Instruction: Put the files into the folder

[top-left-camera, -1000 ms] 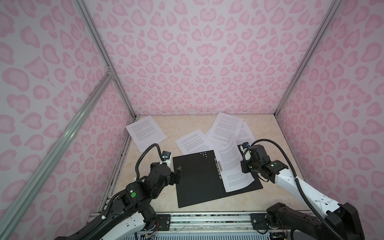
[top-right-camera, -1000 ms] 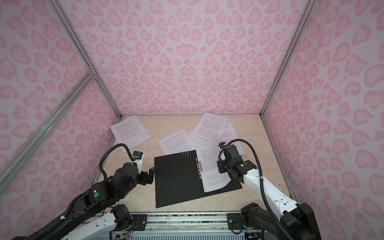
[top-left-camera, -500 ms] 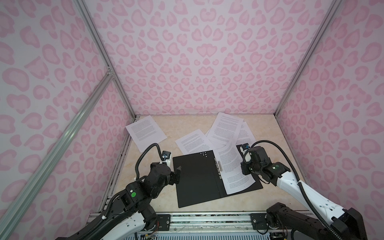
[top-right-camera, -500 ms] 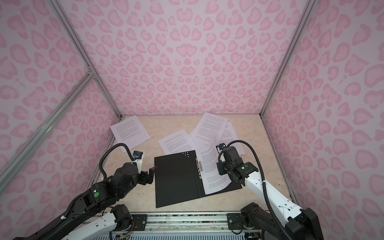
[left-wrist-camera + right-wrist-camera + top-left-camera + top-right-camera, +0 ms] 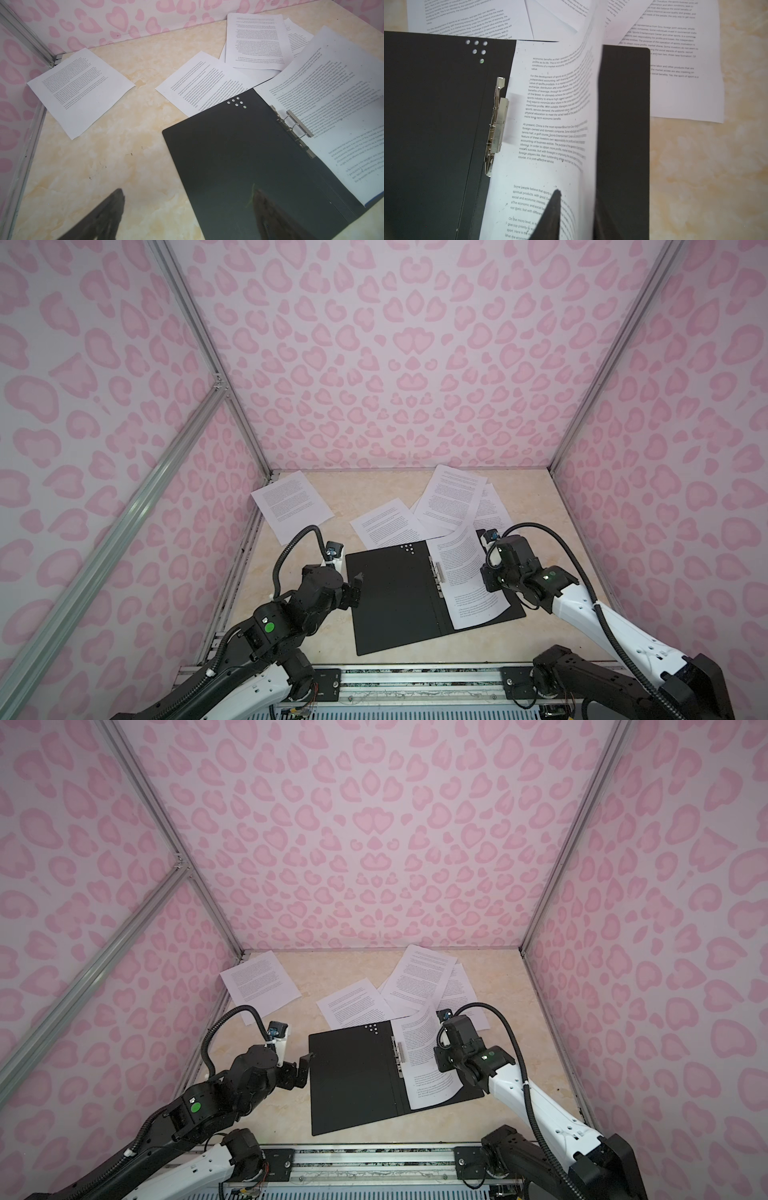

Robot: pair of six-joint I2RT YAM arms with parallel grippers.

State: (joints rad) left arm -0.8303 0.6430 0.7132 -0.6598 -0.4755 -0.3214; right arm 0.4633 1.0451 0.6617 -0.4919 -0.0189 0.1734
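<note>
Right wrist view: sheet (image 5: 550, 104) on folder (image 5: 436, 124), my right claw (image 5: 578, 204) slightly spread astride its curled edge (release step, I judge); next, lift clear, fetch another.

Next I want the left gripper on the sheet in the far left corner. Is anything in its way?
Nothing visible does. Only bare table lies between the open left gripper and the corner sheet. The folder sits off to the side of that line, and the other sheets lie farther toward the middle.
</note>
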